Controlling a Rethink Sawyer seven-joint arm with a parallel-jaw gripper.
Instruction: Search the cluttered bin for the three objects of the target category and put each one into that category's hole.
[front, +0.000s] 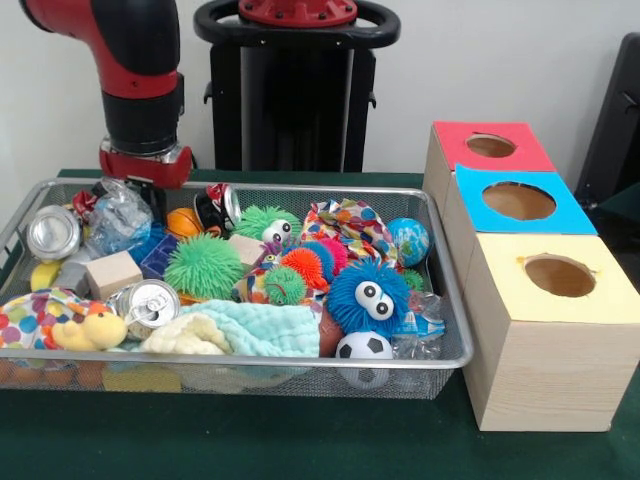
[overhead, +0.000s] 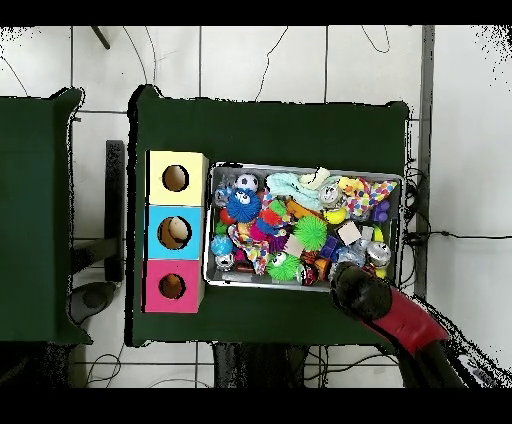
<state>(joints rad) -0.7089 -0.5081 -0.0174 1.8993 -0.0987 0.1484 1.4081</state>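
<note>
Reaching into the bin's (front: 452, 352) far corner, arm (front: 140, 80) above crumpled plastic (front: 120, 222).

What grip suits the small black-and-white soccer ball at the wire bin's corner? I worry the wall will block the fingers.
Probably from straight above, fingers closing across the soccer ball parallel to the wire bin's front wall. It sits against that wall with the blue fuzzy googly-eyed ball right behind, so only its top is free.

The arm (front: 135, 60) is glossy red with black cylindrical joint sections and a red collar at its lower end; the pedestal (front: 297, 85) is black with a red cap.
</note>
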